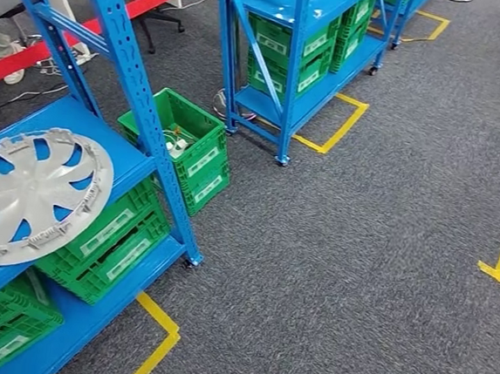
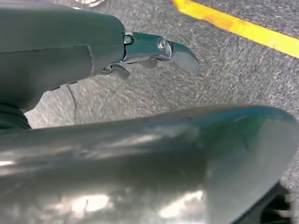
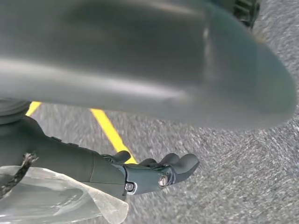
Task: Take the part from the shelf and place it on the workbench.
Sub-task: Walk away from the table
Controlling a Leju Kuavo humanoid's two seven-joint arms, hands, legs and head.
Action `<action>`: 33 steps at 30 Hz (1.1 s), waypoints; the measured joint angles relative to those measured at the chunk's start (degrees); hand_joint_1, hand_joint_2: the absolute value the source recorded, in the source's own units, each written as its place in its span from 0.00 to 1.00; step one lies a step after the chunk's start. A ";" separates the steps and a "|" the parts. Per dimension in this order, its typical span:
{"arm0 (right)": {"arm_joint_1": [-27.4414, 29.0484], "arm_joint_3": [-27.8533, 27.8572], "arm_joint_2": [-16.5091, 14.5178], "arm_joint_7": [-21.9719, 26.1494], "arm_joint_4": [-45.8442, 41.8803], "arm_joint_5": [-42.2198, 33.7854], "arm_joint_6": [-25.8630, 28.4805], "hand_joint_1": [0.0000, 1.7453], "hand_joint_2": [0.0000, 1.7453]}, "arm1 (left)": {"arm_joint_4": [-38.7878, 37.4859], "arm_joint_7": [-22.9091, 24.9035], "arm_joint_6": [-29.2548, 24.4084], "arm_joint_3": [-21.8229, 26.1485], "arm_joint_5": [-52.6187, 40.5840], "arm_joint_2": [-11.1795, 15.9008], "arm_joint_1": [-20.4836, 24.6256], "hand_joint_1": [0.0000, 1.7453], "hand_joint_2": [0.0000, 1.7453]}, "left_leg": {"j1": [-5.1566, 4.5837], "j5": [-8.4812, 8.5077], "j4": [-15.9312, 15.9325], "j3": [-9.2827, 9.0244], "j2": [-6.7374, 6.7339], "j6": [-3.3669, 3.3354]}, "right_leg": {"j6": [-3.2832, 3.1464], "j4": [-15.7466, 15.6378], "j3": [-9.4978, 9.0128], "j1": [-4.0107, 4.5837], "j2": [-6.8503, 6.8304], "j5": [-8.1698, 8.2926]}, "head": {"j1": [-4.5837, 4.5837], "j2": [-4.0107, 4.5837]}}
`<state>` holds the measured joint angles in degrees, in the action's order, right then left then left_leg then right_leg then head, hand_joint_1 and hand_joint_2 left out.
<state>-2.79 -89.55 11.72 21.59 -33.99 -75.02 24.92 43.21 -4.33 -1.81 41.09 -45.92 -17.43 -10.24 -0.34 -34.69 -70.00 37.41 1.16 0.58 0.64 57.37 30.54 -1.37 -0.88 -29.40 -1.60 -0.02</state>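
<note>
Silver wheel cover [image 1: 32, 194] is lying flat on the blue shelf [image 1: 127, 166], up and forward-left of both hanging, empty, loosely extended hands; left hand [image 2: 155, 49] nearer, right hand [image 3: 159, 172] farther.

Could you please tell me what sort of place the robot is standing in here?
Probably a warehouse or parts store: blue metal shelves hold green crates and a silver wheel cover, with yellow tape marking bays on grey carpet.
</note>
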 joint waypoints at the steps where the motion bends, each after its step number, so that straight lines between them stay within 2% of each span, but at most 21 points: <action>1: 0.05 -0.01 0.00 -0.01 0.11 0.11 -0.01 0.00 0.00 | -0.16 -0.03 0.02 0.11 -0.01 0.01 0.10 0.00 0.00 | 0.16 -0.92 -3.16 1.62 -0.40 0.16 | -0.05 0.01 -0.06 0.08 -0.91 -0.14 | 0.01 0.00; 2: 0.05 -0.01 -0.01 -0.01 0.21 0.27 -0.01 0.00 0.00 | -0.33 -0.04 0.03 0.23 -0.01 0.01 0.12 0.00 0.00 | 0.28 -0.69 -4.39 2.30 -0.57 0.25 | -0.05 0.01 -0.17 0.13 -1.75 -0.28 | 0.00 0.00; 3: 0.01 -0.02 -0.03 -0.02 0.30 0.44 -0.02 0.00 0.00 | -0.50 -0.04 0.03 0.37 -0.02 0.01 0.10 0.00 0.00 | 0.35 0.71 -3.19 1.76 -0.73 0.24 | -0.02 0.02 -0.35 0.14 -2.48 -0.42 | -0.01 0.00; 4: -0.04 -0.02 -0.08 -0.03 0.37 0.64 -0.03 0.00 0.00 | -0.66 -0.04 0.02 0.54 -0.02 0.02 0.08 0.00 0.00 | 0.35 2.93 0.22 0.10 -1.24 0.12 | 0.07 0.01 -0.64 0.15 -3.17 -0.60 | -0.02 0.00; 6: -0.10 -0.01 -0.19 -0.04 0.46 0.93 -0.06 0.00 0.00 | -0.88 -0.06 -0.01 0.83 -0.04 0.06 0.22 0.00 0.00 | -0.06 6.29 8.30 -3.88 -3.61 -0.40 | 0.46 0.04 -1.21 0.28 -4.46 -1.06 | -0.04 0.00; 8: -0.14 0.00 -0.26 -0.11 0.60 1.18 -0.13 0.00 0.00 | -1.07 -0.14 -0.03 1.08 -0.11 0.11 0.57 0.00 0.00 | -0.58 6.87 11.99 -5.57 -5.05 -0.94 | 1.08 0.04 -1.53 0.48 -5.72 -1.51 | 0.01 -0.01; 10: -0.35 0.00 -0.36 -0.18 0.75 1.40 -0.20 0.00 0.00 | -1.32 -0.24 -0.03 1.44 -0.29 0.16 0.67 0.00 0.00 | -0.64 6.83 12.30 -5.56 -4.02 -1.52 | 1.73 -0.15 -1.94 0.48 -6.65 -1.79 | 0.06 -0.01; 12: -0.63 0.00 -0.46 -0.17 0.89 1.55 -0.24 0.00 0.00 | -1.54 -0.31 -0.03 1.78 -0.44 0.20 0.58 0.00 0.00 | -0.36 7.14 12.79 -5.82 -2.80 -2.19 | 2.22 1.26 -1.53 0.30 -4.38 -3.02 | 0.27 -0.01; 14: -0.56 0.00 -0.52 -0.17 1.04 1.70 -0.35 0.00 0.00 | -1.77 -0.41 -0.03 1.93 -0.58 0.19 0.86 0.00 0.00 | -0.15 7.27 13.05 -5.95 -1.53 -2.68 | 2.41 7.22 1.40 0.19 -0.69 -6.17 | 0.51 -0.01; 16: -0.22 -0.03 -0.57 -0.16 1.25 1.92 -0.65 0.00 0.00 | -2.09 -0.57 0.00 2.14 -0.94 0.15 1.25 0.00 0.00 | -0.26 7.17 13.04 -5.98 0.09 -2.91 | 2.43 14.85 5.53 0.22 0.59 -8.91 | 0.57 0.00; 17: -0.09 -0.05 -0.58 -0.15 1.40 2.03 -0.80 0.00 0.00 | -2.28 -0.68 0.02 2.29 -1.21 0.14 1.34 0.00 0.00 | -0.32 7.12 13.03 -6.07 0.97 -2.94 | 2.39 16.61 6.79 0.25 0.75 -8.83 | 0.58 0.00; 18: -0.05 -0.07 -0.58 -0.11 1.59 2.13 -0.95 0.00 0.00 | -2.45 -0.78 0.03 2.48 -1.43 0.13 1.37 0.00 0.00 | -0.36 7.07 13.02 -6.23 1.89 -2.89 | 2.32 16.00 6.96 0.27 0.88 -7.47 | 0.60 0.00; 19: -0.05 -0.08 -0.59 -0.07 1.78 2.21 -1.05 0.00 0.00 | -2.62 -0.87 0.04 2.65 -1.63 0.13 1.38 0.00 0.00 | -0.36 6.99 13.00 -6.45 2.76 -2.80 | 2.21 13.07 5.98 0.26 1.21 -5.13 | 0.59 0.00; 21: -0.10 -0.08 -0.61 0.01 2.15 2.38 -1.19 0.00 0.00 | -2.85 -0.97 0.04 2.95 -1.96 0.10 1.45 0.00 0.00 | -0.34 6.71 12.85 -6.73 4.34 -2.43 | 1.98 5.06 2.68 0.02 3.91 -1.00 | 0.61 0.00; 23: -0.13 -0.09 -0.72 0.05 2.42 2.61 -1.37 0.00 0.00 | -2.92 -0.74 0.15 3.22 -2.18 -0.01 1.67 0.00 0.00 | -0.23 6.62 12.63 -6.41 5.76 -1.86 | 1.67 0.96 0.56 -0.17 6.39 -0.12 | 0.60 -0.01; 24: -0.13 -0.10 -0.79 0.07 2.54 2.71 -1.48 0.00 0.00 | -2.93 -0.51 0.26 3.42 -2.27 -0.12 1.77 0.00 0.00 | -0.13 6.70 12.56 -6.13 6.47 -1.54 | 1.48 0.65 0.25 -0.14 6.56 -0.39 | 0.57 -0.01; 26: -0.16 -0.12 -1.11 0.13 2.80 2.96 -1.67 0.00 0.00 | -2.93 -0.01 0.58 3.89 -2.52 -0.31 1.76 0.00 0.00 | 0.02 6.65 12.36 -5.77 7.08 -0.91 | 0.85 0.32 -0.10 -0.11 5.06 -0.36 | 0.52 -0.01; 28: -0.18 -0.13 -1.42 0.22 3.13 3.17 -1.80 0.00 0.00 | -2.92 0.22 0.89 4.37 -2.82 -0.39 1.85 0.00 0.00 | -0.12 4.81 9.42 -4.37 4.18 -0.30 | 0.10 -0.13 -0.58 -0.20 3.26 -0.37 | 0.09 -0.01; 30: -0.05 -0.13 -1.46 0.27 3.48 3.27 -1.87 0.00 0.00 | -2.92 0.26 1.20 4.64 -3.04 -0.42 2.11 0.00 0.00 | 0.01 1.33 2.14 -0.70 0.53 0.28 | -0.40 -0.27 -0.97 -0.01 1.19 -0.66 | -0.29 0.00; 32: 0.05 -0.14 -1.49 0.28 3.74 3.33 -1.93 0.00 0.00 | -2.92 0.26 1.38 4.83 -3.11 -0.41 2.21 0.00 0.00 | 0.34 -0.21 -3.78 2.45 -0.49 0.63 | -0.52 -0.27 -1.32 0.17 -0.83 -1.07 | -0.27 0.00; 33: 0.02 -0.14 -1.52 0.30 3.85 3.38 -1.95 0.00 0.00 | -2.93 0.26 1.41 4.97 -3.14 -0.42 2.17 0.00 0.00 | 0.44 0.69 -3.88 2.60 -0.64 0.67 | -0.50 -0.26 -1.59 0.21 -1.69 -1.30 | -0.27 0.00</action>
<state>-2.77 -89.70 10.20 21.88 -30.14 -71.65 22.97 40.28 -4.07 -0.40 46.06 -49.06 -17.84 -8.07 0.10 -34.00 -73.88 40.01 0.52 1.25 0.14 57.10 28.95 -1.16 -2.57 -30.70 -1.87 -0.02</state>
